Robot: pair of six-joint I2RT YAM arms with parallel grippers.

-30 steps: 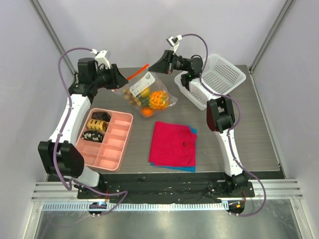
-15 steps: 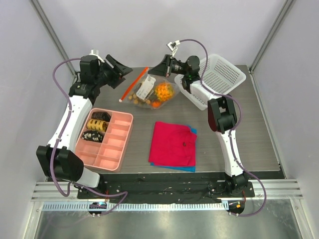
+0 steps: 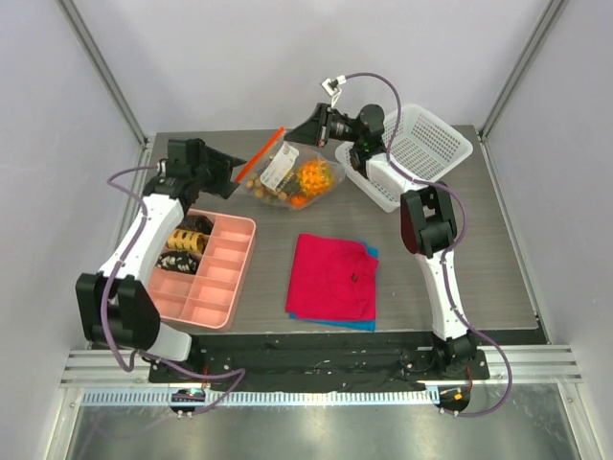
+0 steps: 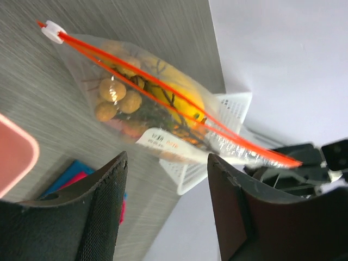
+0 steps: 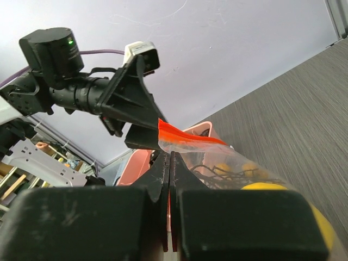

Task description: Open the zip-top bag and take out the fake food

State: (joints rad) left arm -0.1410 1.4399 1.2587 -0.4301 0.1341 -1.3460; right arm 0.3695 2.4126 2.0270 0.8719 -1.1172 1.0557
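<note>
My right claw [image 5: 168, 157] was pinched tight on the zip corner of the zip-top bag [image 3: 292, 180] at the surface's [image 3: 460, 249] far side (fake food [image 4: 117, 95] inside); my left claw [image 4: 166, 163] gaped empty just beside it.

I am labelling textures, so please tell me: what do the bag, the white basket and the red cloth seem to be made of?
Zip-top bag: thin clear plastic film, glossy; it crinkles and the fake food shows through. White basket: probably rigid plastic, matte, an open grid of holes. Red cloth: likely fabric, matte, lying flat with soft folded edges.
</note>
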